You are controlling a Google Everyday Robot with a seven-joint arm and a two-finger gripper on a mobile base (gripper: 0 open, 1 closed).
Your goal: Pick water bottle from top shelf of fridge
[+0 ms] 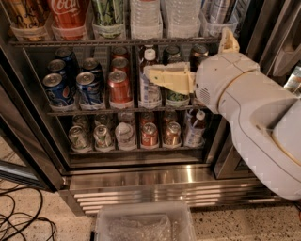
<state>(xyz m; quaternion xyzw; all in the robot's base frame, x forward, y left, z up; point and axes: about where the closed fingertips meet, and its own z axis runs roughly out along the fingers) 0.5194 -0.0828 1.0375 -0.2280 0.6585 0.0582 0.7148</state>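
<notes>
needs a rise, likely: cream two-finger claw (pixel 187 51) splayed empty by the small metal cans (pixel 89 88), upright clear ribbed plastic water bottle (pixel 181 19) directly above on the dark wire top shelf (pixel 70 42).

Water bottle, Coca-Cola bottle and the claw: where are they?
water bottle (pixel 146 18), camera view, ribbed clear body
Coca-Cola bottle (pixel 69 14), camera view, red label
claw (pixel 186 51), camera view, midway between open fingertips, just under top shelf (pixel 70 43)
</notes>
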